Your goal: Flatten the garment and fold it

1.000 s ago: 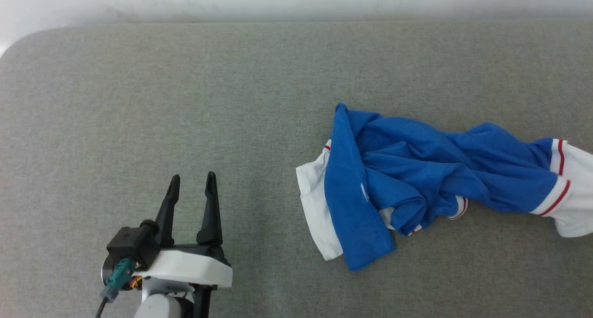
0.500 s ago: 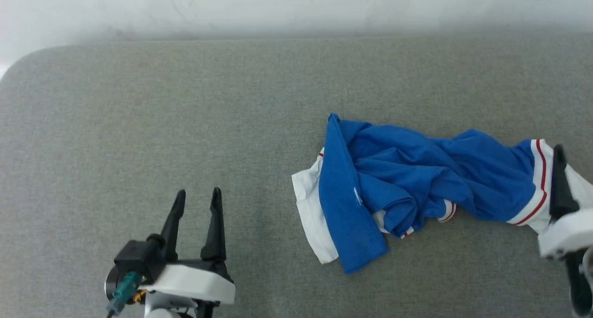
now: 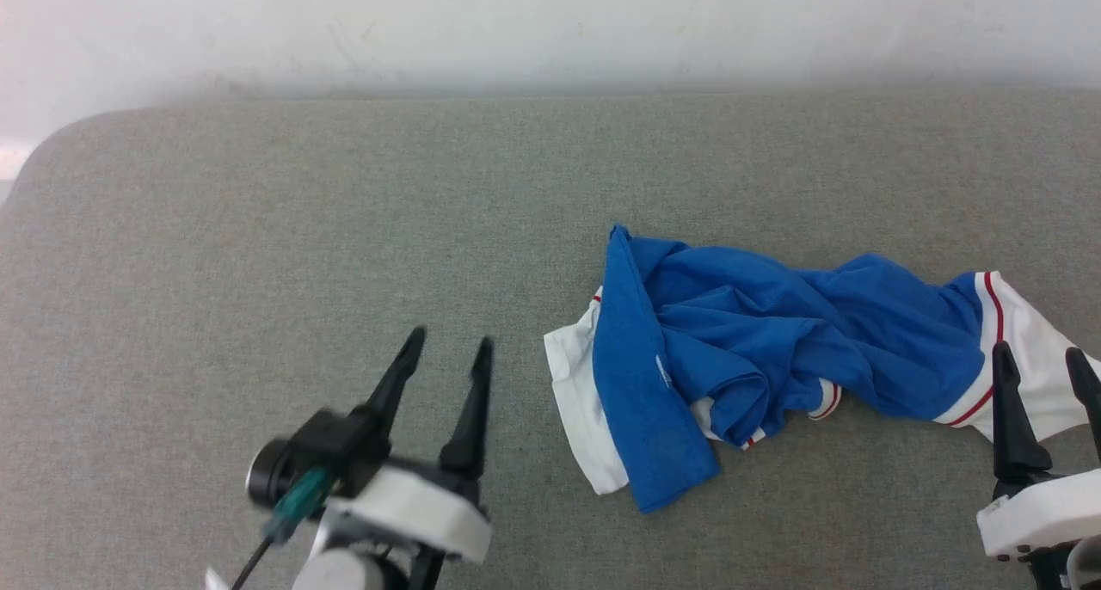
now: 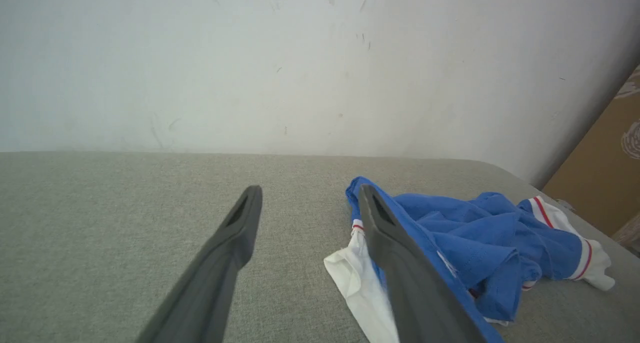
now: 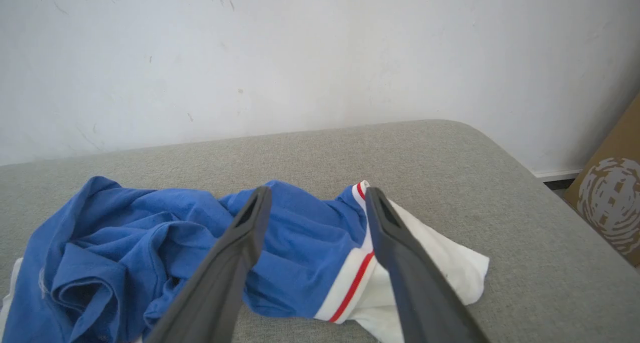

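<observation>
Blue jersey, twisted and bunched, is what both arms face: the garment (image 3: 774, 332) lies crumpled on the grey cloth-covered tabletop (image 3: 258, 229), nowhere near flat, so the flattening step has yet to take hold.

Ahead of the left gripper (image 3: 452, 339) and off to its right, the nearest part of the garment is a white sleeve (image 3: 572, 392) under a long blue flap; this gripper is apart from the cloth, fingers spread wide and holding nothing. The right gripper (image 3: 1037, 351) also has its fingers parted and empty. The other white sleeve (image 5: 440, 263) with its red stripe lies just beyond and between its fingertips. Whether those tips touch the cloth is hard to judge from the wrist view; they look to hover well above it.

The risks, as I judge them:
- The blue body is rolled over itself, so a pinch at either end could catch several layers and drag the bundle instead of opening it.
- A low closing stroke may nip the tabletop cover along with the sleeve.
- The right sleeve lies toward the tabletop's rounded right edge, so a hard pull that way could carry cloth over it.
- Pulling by sleeves alone may stretch the twist tighter, not free it.
</observation>
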Robot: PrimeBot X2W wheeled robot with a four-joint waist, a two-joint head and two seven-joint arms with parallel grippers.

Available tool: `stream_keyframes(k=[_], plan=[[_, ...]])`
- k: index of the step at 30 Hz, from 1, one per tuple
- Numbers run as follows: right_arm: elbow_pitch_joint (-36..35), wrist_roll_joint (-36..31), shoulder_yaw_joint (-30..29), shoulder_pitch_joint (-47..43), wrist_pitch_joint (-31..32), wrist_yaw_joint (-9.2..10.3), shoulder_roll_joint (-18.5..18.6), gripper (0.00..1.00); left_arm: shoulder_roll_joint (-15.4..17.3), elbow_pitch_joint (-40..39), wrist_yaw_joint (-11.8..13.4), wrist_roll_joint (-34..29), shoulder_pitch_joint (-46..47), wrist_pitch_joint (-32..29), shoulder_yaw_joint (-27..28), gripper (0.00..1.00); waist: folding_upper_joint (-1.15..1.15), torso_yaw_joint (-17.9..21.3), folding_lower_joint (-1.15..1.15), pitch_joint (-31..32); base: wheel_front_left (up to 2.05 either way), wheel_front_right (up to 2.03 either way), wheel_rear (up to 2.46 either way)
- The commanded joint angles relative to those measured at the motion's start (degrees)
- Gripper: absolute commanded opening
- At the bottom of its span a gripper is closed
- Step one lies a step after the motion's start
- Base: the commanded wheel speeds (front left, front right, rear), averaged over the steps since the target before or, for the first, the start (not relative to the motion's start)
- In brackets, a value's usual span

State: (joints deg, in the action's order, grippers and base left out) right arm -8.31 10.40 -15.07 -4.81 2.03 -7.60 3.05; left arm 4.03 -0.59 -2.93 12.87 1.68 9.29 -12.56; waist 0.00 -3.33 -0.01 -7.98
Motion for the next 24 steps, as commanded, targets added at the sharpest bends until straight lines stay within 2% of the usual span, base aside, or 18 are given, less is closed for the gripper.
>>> stream_keyframes(k=[1,9,13,21,24], plan=[[-0.36,-0.35,-0.17,0.46,0.22,0.11,-0.16,1.00,0.43,-0.26,-0.55,-0.68,2.53,-1.26,-0.81,1.00,0.00,-0.12,0.01,-0.19,0.00,0.00,0.00],[-0.53,0.12,0.98,1.67,0.75,0.11,-0.17,1.00,0.00,4.90,-2.73,-2.46,14.59,-15.26,-9.33,1.00,0.00,0.31,0.01,-2.67,0.00,0.00,0.00],[-0.05,0.24,1.38,2.25,0.70,0.11,-0.17,1.00,-0.62,6.90,-3.07,-2.57,17.92,-17.55,-13.80,1.00,0.00,1.02,0.01,-4.27,0.00,0.00,0.00],[1.04,0.80,2.51,3.75,0.46,0.11,-0.17,1.00,-1.10,13.80,-0.49,-1.94,20.20,-18.24,-20.62,1.00,0.00,2.88,0.01,-7.00,0.00,0.00,0.00],[1.61,0.92,2.76,4.33,0.26,0.11,-0.17,1.00,-1.12,16.14,1.43,-0.72,21.00,-18.17,-22.49,1.00,0.00,3.43,0.01,-7.79,0.00,0.00,0.00]])
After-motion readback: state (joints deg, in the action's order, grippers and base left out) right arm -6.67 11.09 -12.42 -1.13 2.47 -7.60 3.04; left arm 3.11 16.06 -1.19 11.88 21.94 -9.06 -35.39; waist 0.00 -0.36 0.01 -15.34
